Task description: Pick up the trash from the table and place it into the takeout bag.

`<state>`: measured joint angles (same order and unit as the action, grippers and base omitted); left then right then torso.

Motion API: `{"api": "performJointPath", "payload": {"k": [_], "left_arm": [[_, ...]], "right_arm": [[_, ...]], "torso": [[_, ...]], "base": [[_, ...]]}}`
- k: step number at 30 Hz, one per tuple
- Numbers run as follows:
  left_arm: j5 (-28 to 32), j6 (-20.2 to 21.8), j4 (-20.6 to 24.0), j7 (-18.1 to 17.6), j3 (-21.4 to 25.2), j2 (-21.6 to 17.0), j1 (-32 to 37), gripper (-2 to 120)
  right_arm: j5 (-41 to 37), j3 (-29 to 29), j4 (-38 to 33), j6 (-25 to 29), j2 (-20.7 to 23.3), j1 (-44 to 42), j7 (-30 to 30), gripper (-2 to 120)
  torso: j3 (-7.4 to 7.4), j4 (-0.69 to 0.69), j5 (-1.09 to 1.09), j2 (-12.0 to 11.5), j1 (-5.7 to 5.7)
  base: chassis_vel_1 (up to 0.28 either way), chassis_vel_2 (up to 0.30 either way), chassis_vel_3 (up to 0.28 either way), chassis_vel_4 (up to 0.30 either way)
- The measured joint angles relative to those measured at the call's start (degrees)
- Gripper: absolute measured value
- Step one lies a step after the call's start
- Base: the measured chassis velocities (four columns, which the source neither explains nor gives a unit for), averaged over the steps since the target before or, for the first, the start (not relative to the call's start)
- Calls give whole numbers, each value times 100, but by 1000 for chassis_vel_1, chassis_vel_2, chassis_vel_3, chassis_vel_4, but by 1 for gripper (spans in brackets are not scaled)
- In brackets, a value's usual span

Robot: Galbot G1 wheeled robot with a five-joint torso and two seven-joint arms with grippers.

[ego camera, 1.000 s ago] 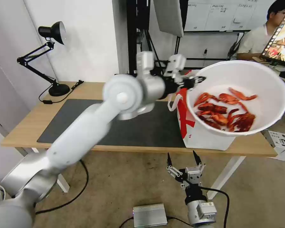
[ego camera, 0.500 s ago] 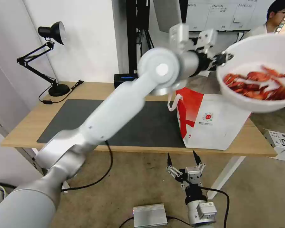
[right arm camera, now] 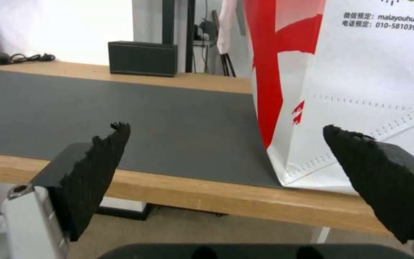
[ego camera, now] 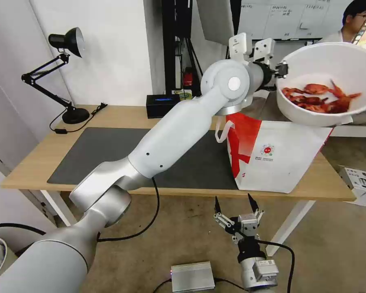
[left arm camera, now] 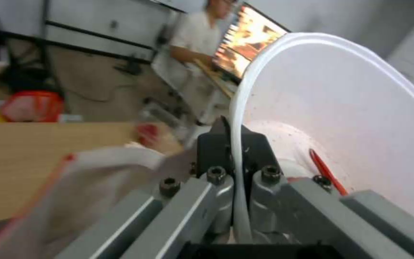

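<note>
Table [ego camera: 36,162]: across the middle of frame.
Right gripper [ego camera: 236,209]: bottom centre, fingers spread, idle.
Left gripper [ego camera: 281,70]: upper right, pinching bowl rim.
Bag [ego camera: 272,158]: right, on table.
Bowl [ego camera: 325,87]: upper right above bag; probably light, thin, spill-prone; rim hold.

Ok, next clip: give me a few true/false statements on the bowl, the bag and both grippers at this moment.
1. The left gripper is clamped on the rim of the bowl. True.
2. The bowl rests on the table. False: it is held in the air, above the bag.
3. The bowl holds red shells. True.
4. The right gripper is shut on a tissue. False: it is open and holds nothing, low in front of the table edge.
5. The bag lies flat on the floor. False: it stands upright on the table, at the mat's right end.
</note>
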<state>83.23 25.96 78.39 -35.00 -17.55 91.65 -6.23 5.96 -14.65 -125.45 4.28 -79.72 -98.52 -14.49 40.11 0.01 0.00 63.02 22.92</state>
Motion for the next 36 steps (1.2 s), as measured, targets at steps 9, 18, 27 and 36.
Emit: {"api": "performJointPath", "payload": {"k": [9,18,27,36], "left_arm": [[-37,-173,-242,-770,-233,-9,-68,0],[-224,-190,-307,-1160,-570,-9,82,0],[-294,-124,-305,-1206,-652,-13,183,18],[-349,-98,-262,-1185,-661,-17,227,46]], "right_arm": [[0,0,0,0,0,0,0,100],[0,0,0,0,0,0,0,100],[0,0,0,0,0,0,0,100],[0,0,0,0,0,0,0,100]], "torso": [[0,0,0,0,0],[0,0,0,0,0],[0,-1,0,0,-1],[0,0,0,0,-1]], "base": [[0,0,0,0],[0,0,0,0],[0,0,0,0],[0,0,0,0]]}}
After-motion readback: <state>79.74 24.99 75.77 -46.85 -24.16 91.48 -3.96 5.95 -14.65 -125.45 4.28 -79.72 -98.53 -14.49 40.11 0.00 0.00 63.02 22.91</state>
